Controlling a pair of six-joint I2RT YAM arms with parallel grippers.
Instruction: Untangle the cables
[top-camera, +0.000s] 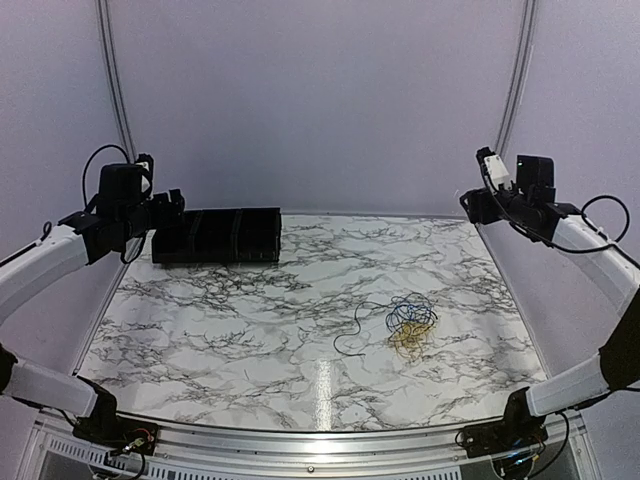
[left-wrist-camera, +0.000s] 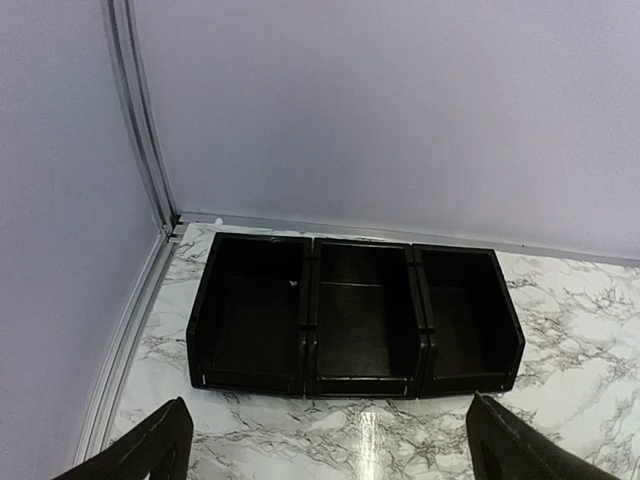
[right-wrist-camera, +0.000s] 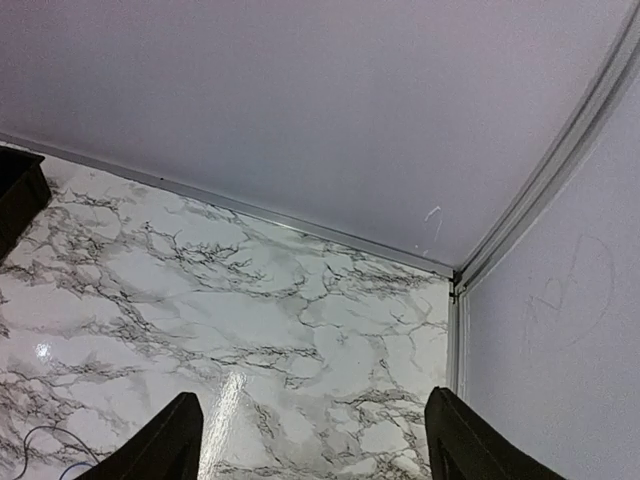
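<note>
The thin, flexible cables (top-camera: 409, 322) are lying in one small knot on the right-centre part of the white, grey-veined marble-patterned bench (top-camera: 220, 310). Blue loops are sitting on the far side, yellow loops are bunching on the near side, and one black strand is trailing off to the left. Nothing is touching them.

My right pincer (top-camera: 478, 204) is hanging high near the far right corner, well apart from the knot, its jaws spread wide and gripping nothing. In its own wrist view only a sliver of thin wire is showing at the lower left edge. My left pincer (top-camera: 165, 214) is hovering at the far left, likewise released and empty, looking down on the black plastic three-compartment bin (left-wrist-camera: 355, 315).

I am judging that the untangling is not yet begun and that I am at the approach step. The next move is calling for bringing the right pincer down over the knot to pinch a single free strand, probably the black tail, with the left pincer coming across to pin the rest. The wires are looking very fine, so I am needing a low, exact pinch.
</note>
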